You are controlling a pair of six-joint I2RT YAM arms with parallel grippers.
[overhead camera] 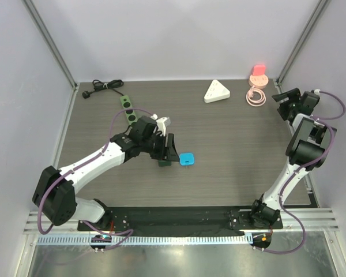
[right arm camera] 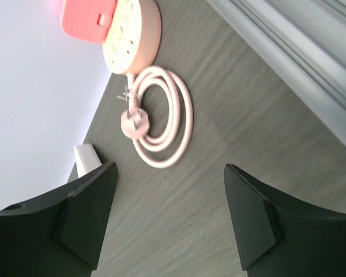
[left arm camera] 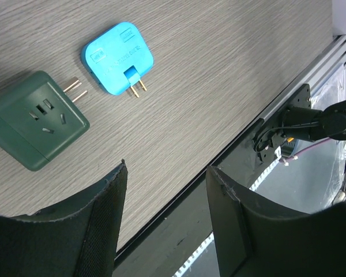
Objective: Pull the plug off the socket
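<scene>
A blue plug [left arm camera: 117, 58] lies flat on the table with its two brass prongs bare, apart from the dark green socket block [left arm camera: 36, 118] to its left, whose own prongs also show. In the top view the blue plug [overhead camera: 187, 159] lies just right of the green socket [overhead camera: 163, 163] under my left gripper [overhead camera: 172, 148]. My left gripper [left arm camera: 166, 172] is open and empty, hovering above and near of both. My right gripper [right arm camera: 168, 170] is open and empty at the far right of the table [overhead camera: 285, 98].
A pink round socket [right arm camera: 130, 32] with a coiled pink cable [right arm camera: 161, 124] lies at the back right. A white triangular socket [overhead camera: 217, 92] sits at the back centre. A green power strip [overhead camera: 128, 107] with black cable [overhead camera: 104, 86] lies at the back left. The table's front edge and rail [left arm camera: 288, 104] are near.
</scene>
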